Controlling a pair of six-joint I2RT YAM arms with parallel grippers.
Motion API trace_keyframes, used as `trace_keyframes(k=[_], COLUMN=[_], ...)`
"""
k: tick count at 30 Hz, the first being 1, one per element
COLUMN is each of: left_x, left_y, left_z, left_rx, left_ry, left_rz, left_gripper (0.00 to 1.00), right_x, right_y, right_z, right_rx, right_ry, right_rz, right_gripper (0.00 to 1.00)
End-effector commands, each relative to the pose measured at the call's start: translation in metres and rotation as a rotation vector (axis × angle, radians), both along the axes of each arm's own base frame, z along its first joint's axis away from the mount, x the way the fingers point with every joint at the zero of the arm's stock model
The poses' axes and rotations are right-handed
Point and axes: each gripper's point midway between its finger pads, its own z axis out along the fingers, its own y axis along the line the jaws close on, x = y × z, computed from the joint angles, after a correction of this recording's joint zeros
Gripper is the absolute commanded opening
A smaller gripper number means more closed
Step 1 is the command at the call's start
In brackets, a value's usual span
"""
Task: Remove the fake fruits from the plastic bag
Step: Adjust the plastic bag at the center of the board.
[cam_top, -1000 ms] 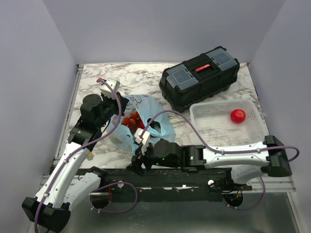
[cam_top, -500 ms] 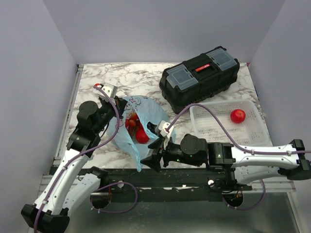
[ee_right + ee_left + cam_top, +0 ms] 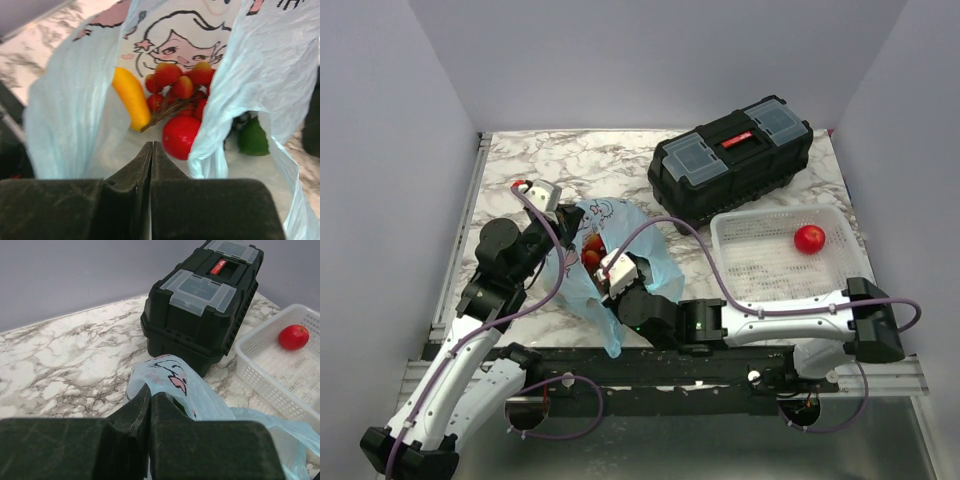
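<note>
1. The right gripper [image 3: 151, 146], fingers pressed together on nothing, sits at the mouth of the plastic bag [image 3: 70, 120].
2. Inside the bag lie the fake fruits [image 3: 181, 136]: red, yellow, green and a cherry cluster.
3. The left gripper [image 3: 150, 392] is closed, seemingly pinching the bag's rim.
4. Farther off, a white basket [image 3: 750, 285] holds one red fruit [image 3: 809, 238], with a black toolbox [image 3: 730, 160] behind it.
</note>
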Motion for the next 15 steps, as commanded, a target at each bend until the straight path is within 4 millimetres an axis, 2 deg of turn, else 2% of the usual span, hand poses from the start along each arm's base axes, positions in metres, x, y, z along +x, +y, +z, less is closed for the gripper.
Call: trace_keyframes(k=[1,3,6,11,13,15], left_x=[-0.005,-0.005,-0.004,0.005,0.005,0.001], left_y=[-0.008,-0.009,-0.007,0.009,0.022,0.028], left_z=[0.015,0.015,0.015,0.006,-0.003,-0.015], left_rx=[-0.005,-0.003,-0.004,0.001,-0.014,-0.003], left_ry=[-0.069,-0.067,-0.066,-0.022,0.061,0.128], left_rz=[-0.042,-0.044,-0.034,0.082,0.164,0.192], left_gripper=[0.0,0.0,0.0,0.0,0.0,0.0], right_x=[0.026,0.015,-0.015,-0.058,-0.065,-0.061], right_y=[-0.005,0.014,0.044,0.087,0.094,0.091], right_z=[0.005,-0.011,-0.038,-0.09,-0.107,-0.113], right_rx=[-0.049,-0.087,-0.06,-0.038,-0.051,-0.065], right_ry=[-0.139,-0.119,-0.015,0.167,0.196,0.196], right_rz=[-0.136,-0.019,0.164,0.363,0.392,0.362], right_gripper=[0.03,0.06,0.14,0.28,0.32,0.34])
